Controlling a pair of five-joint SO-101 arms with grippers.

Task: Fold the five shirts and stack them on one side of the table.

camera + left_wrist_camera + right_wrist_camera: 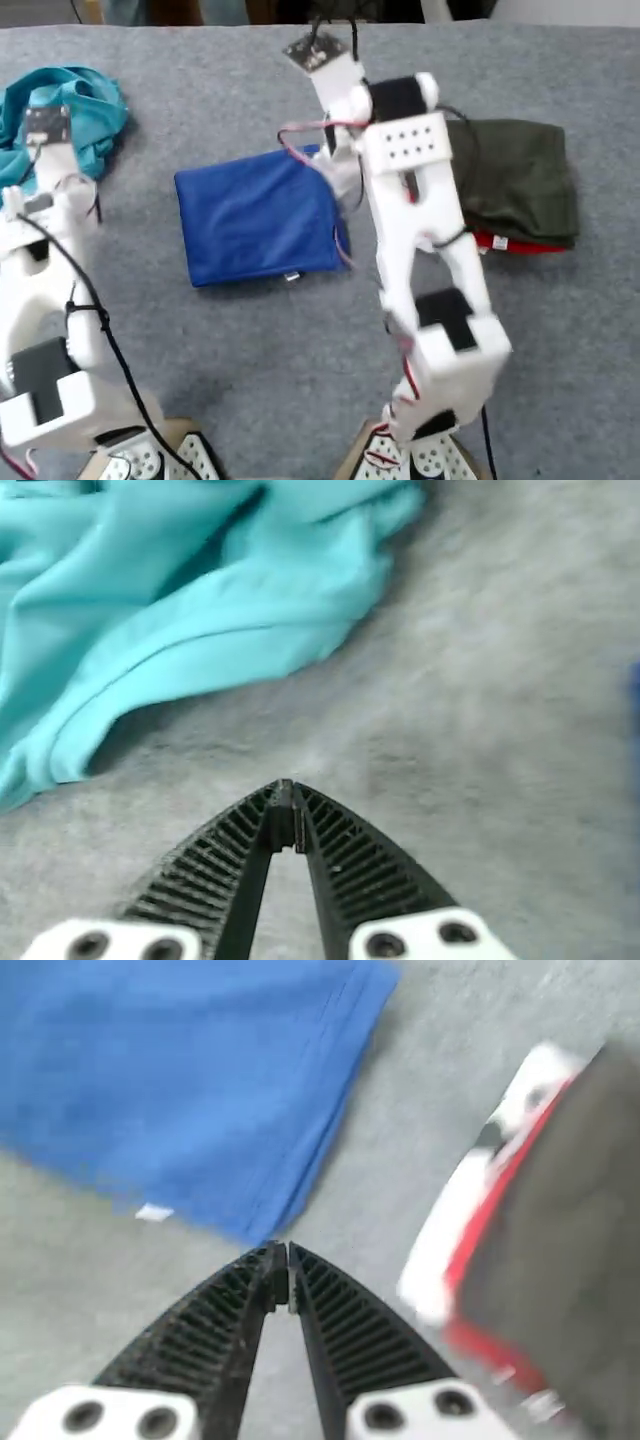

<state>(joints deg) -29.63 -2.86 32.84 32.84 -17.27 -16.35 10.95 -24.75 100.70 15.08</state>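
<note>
Both clenched — my left gripper (290,802) near teal shirt (190,600) at table's (500,740) far-left corner, my right gripper (281,1260) beside folded blue shirt (170,1070).

On my feed the bench (250,370) wears a grey, felt-like covering, and I can see its fuzzy nap up close in both wrist views. Past its far edge runs a thin strip of room with brown shapes (180,10) I cannot identify.

Most of the red shirt (512,243) under the dark green shirt (525,180); teal shirt (95,108) cropped at the edge.
</note>
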